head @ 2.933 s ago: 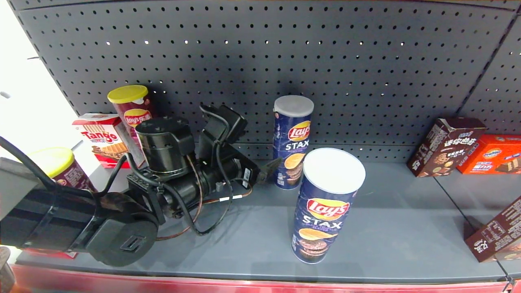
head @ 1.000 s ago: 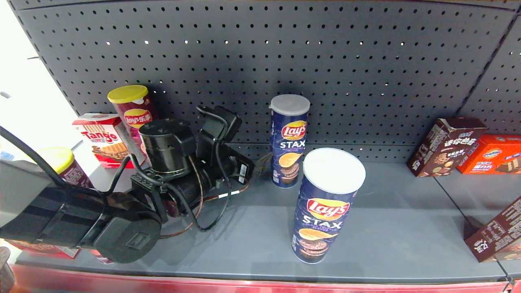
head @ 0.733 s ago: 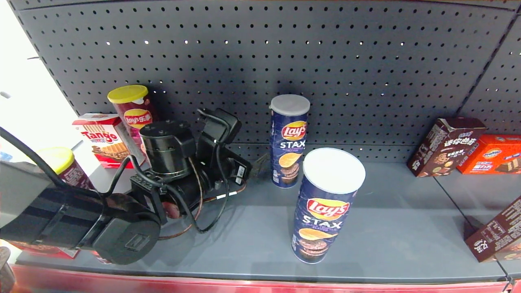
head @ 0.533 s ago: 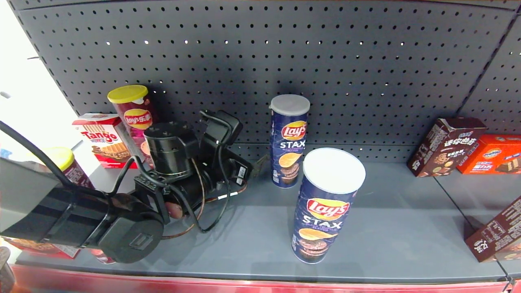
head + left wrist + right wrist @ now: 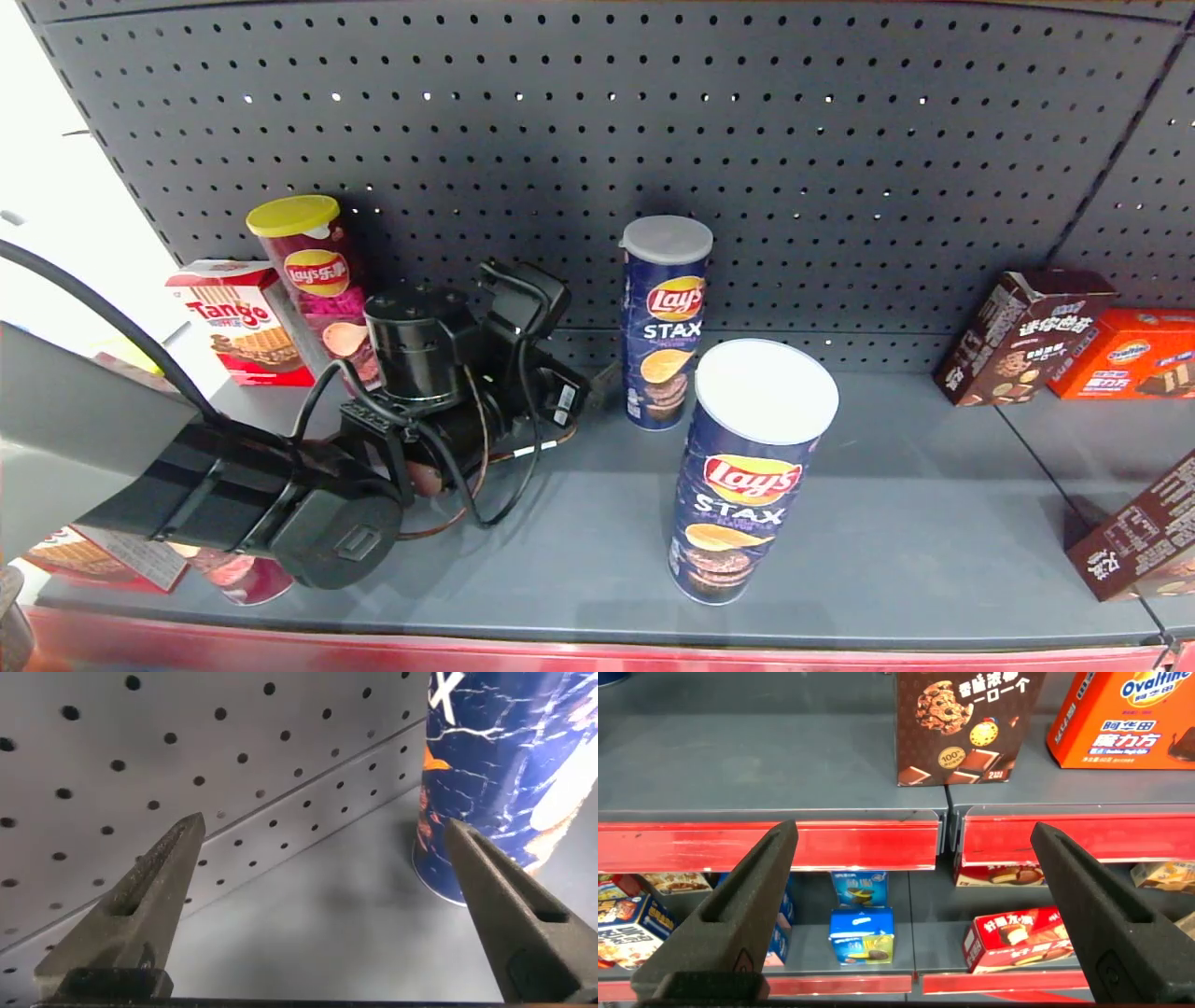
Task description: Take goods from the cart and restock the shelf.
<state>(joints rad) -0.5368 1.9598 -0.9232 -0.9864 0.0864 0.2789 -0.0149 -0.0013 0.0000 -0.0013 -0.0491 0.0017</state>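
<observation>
Left wrist view — left gripper agape beside blue can

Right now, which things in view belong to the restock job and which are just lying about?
Job, likely:
- tall navy crisp can with grey lid, at the back
- matching navy can with white lid, in front
- left gripper, open beside the rear can
- dark grey metal shelf

Lying about:
- maroon crisp can with yellow lid
- red-and-white wafer box
- brown chocolate box
- orange box

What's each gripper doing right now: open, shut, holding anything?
Left gripper: open, empty, just beside the rear blue chip can.
Right gripper: open, empty.
</observation>
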